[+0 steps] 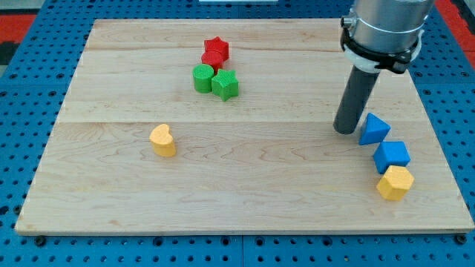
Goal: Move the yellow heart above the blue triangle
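yellow heart (162,139) is sitting alone at the view's left, well apart from the blue triangle (373,129). my tip (344,130), holding nothing, is standing beside that triangle, risking nudging it while leaving.

Bright, even overhead light leaves only short soft shadows under each block and a faint sheen on the wooden board (245,185), with everything reasonably sharp

Yellow heart (162,139) and blue triangle (373,129) — well apart on the board.
Heart lying flat toward nine o'clock of centre, alone; triangle toward three o'clock — point facing the view's top.
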